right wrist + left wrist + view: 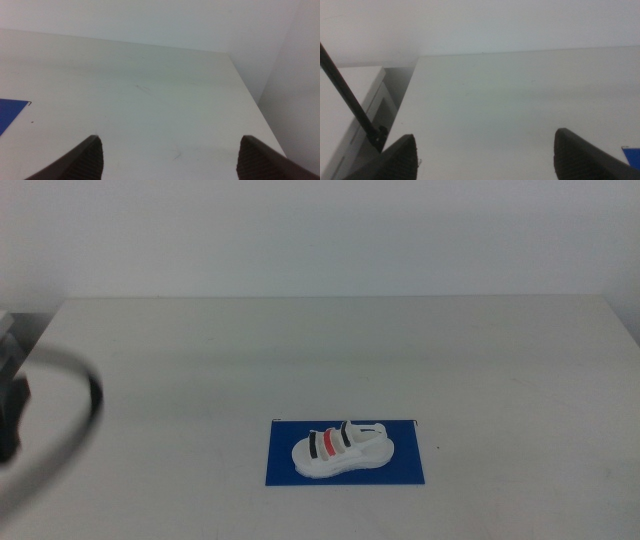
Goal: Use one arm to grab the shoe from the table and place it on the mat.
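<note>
The small white sandal, the shoe, with black and red straps lies on the deep-blue mat near the front middle of the off-white table. No gripper touches it. The left arm is at the left edge of the middle view, showing only a black part and its looping cable. In the left wrist view the left gripper has its jaws wide apart and empty over bare table, with a corner of the mat at the edge. The right gripper is open and empty; a mat corner shows there.
A white box-like stand sits beside the table's left edge, with a thin black rod near it. A white wall runs behind the table. The table's right edge shows in the right wrist view.
</note>
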`<state>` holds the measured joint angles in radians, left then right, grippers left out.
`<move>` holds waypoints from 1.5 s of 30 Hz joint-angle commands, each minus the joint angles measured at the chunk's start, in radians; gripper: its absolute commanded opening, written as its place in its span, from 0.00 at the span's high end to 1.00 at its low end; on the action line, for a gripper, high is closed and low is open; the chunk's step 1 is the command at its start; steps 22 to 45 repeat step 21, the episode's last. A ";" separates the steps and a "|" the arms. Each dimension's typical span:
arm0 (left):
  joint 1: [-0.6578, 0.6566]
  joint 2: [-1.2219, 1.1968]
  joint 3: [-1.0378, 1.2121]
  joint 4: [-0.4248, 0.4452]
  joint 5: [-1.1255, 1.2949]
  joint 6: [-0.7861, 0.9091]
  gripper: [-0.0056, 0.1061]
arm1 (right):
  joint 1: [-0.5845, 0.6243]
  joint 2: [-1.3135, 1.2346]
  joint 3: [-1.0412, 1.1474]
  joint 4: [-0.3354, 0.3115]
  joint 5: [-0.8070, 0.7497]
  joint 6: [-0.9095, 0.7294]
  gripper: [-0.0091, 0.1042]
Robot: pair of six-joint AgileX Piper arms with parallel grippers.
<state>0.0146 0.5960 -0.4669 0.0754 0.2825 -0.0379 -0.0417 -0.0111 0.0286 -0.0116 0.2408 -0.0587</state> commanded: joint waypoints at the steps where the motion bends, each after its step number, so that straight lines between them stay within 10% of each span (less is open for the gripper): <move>1: 0.000 -0.087 0.091 -0.011 -0.178 -0.023 0.11 | -0.002 0.003 0.005 -0.008 -0.073 -0.010 0.23; 16: 0.000 -0.622 0.505 -0.020 -0.223 -0.049 0.11 | -0.002 0.003 0.005 -0.008 -0.073 -0.010 0.23; 45: 0.000 -0.622 0.504 -0.020 -0.228 -0.049 0.11 | -0.002 0.003 0.005 -0.008 -0.073 -0.010 0.23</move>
